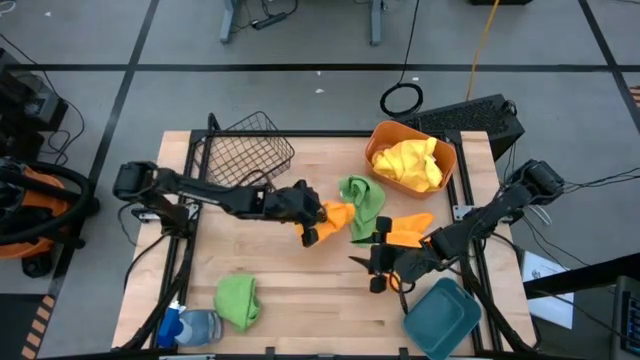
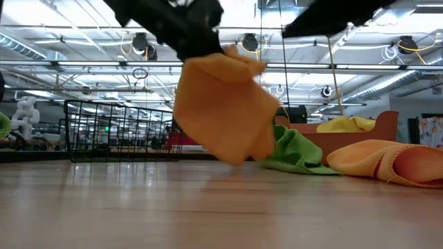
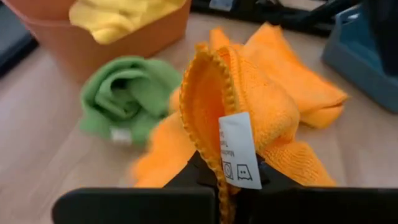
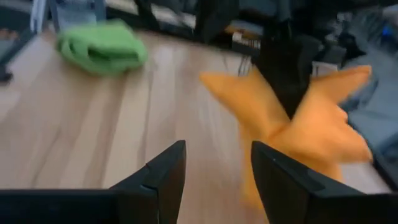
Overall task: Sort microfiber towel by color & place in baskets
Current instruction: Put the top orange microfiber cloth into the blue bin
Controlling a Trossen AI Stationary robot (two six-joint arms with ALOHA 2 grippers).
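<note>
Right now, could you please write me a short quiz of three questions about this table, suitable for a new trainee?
1. True or false: the left gripper is shut on an orange towel lifted off the table.
2. Which basket holds the yellow towels? A. black wire basket B. orange basket C. teal basket
3. Fill in: the right gripper is ____, holding nothing, next to the second orange towel.

Key: 1. true, the low view shows it hanging clear. 2. B. 3. open.
</note>
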